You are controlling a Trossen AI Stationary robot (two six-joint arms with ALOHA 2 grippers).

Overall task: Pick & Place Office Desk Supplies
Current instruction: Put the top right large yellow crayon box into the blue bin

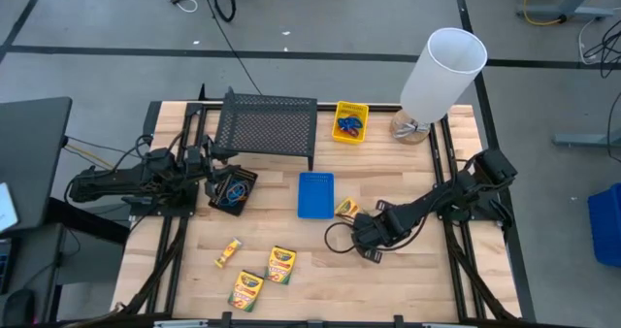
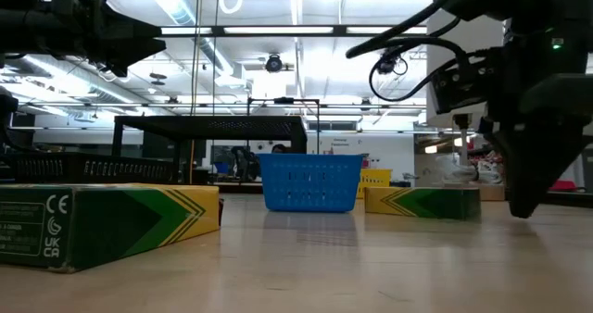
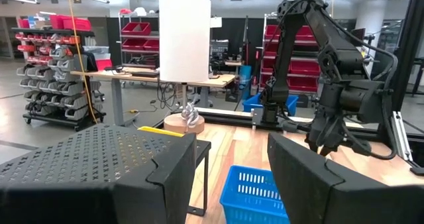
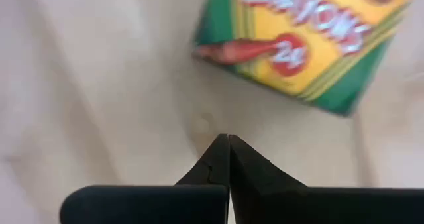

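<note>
Left end effector (image 1: 207, 173) parted, holding nothing, beside black bin (image 1: 233, 189) at tabletop's (image 1: 417, 279) left. Blue bin (image 1: 315, 194) mid-tabletop. Crayon box (image 1: 346, 208) just right of it, lying flat: probably light, stiff cardboard, slick faces, crushable; best pinched across the narrow sides. Right end effector (image 4: 228, 144) clenched on nothing, tips low, just short of that box.

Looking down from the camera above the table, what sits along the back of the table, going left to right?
Black wire-mesh rack → yellow bin holding small coloured pieces → tall white cylinder on its round base.
</note>
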